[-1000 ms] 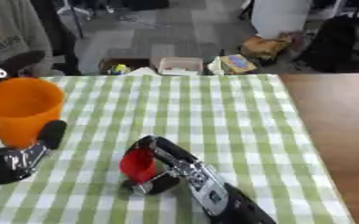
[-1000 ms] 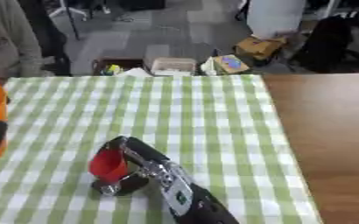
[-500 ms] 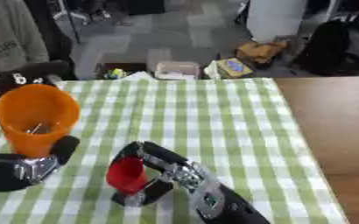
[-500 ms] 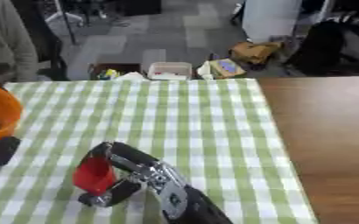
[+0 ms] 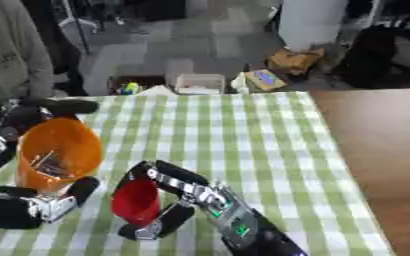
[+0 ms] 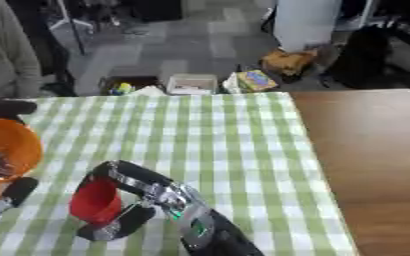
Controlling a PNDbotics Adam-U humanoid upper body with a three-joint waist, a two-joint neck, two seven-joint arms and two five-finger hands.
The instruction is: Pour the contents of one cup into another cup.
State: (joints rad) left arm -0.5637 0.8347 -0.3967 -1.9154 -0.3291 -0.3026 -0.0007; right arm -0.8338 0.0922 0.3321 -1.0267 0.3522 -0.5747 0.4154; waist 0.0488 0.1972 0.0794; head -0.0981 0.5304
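At the bottom middle of the frame, the robot's black and silver right hand [image 5: 187, 192] comes in from the lower edge and wraps around a small red plastic cup [image 5: 137, 201]. Its fingers [image 5: 175, 175] curl over the top right side of the cup and its thumb [image 5: 160, 223] sits under the cup on the lower side, so the cup is pinched between them. The red cup leans a bit, with its open top turned up and toward the left. You cannot see what is inside it. Just to the left, near the lower left of the frame, the robot's left hand [image 5: 25, 207] holds a big orange plastic cup [image 5: 55, 152]. One dark finger [image 5: 55, 106] curls over the far rim of the orange cup, and another part of the hand presses on the near side at the bottom, so the hand is closed around it. The orange cup stands tilted, with its mouth facing up and toward the right. Inside it you can see some thin, light sticks, too blurry to name. The two cups are near each other but do not touch. Both are over a counter covered with a green and white checked cloth [image 5: 243, 135]. To the right of the cloth, the bare brown wood of the counter [image 6: 375, 150] shows.
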